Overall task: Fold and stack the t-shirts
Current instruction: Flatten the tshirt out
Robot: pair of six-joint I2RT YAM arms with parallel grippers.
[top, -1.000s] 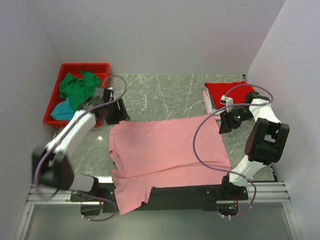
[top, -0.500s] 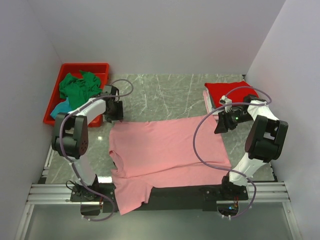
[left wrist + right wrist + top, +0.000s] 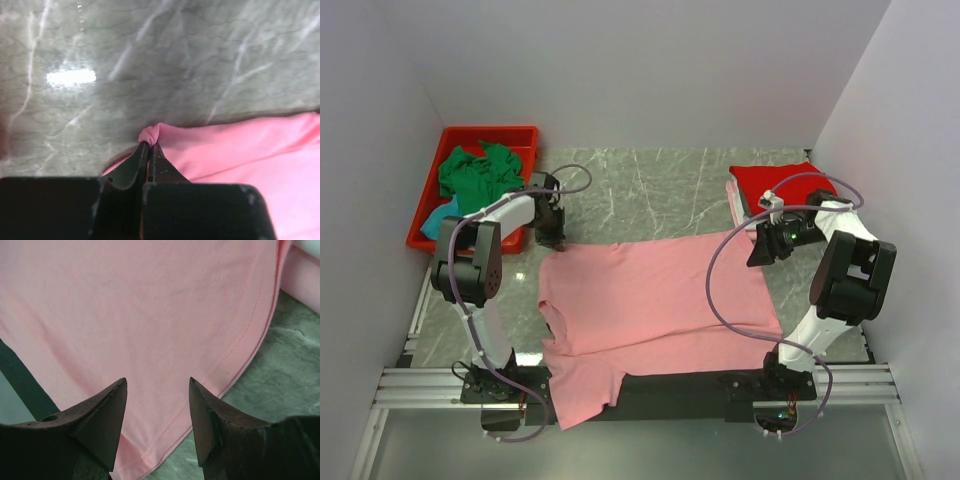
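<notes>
1. The salmon pink short-sleeved cloth t-shirt (image 3: pixel 655 295) lies spread flat on the grey-green marbled table (image 3: pixel 650 190). One sleeve hangs off the near edge.
2. The left gripper (image 3: pixel 149 150) is pinched tight on a small pucker of pink cloth at the shirt's far left corner, down at the tabletop.
3. The right gripper (image 3: pixel 157 382) has its jaws apart with nothing between them. It hovers just over the shirt's right side, near the stitched hem.
4. The cloth looks light and limp to me, so it should drape and drag rather than hold shape. The hemmed corners seem the best bite, one per gripper, so the fold carries over evenly.
5. A folded red t-shirt (image 3: pixel 775 182) sits at the far right, near the pink one. Crumpled green (image 3: pixel 475 175) and teal (image 3: pixel 440 222) shirts fill the red plastic bin (image 3: pixel 485 135) at far left.
</notes>
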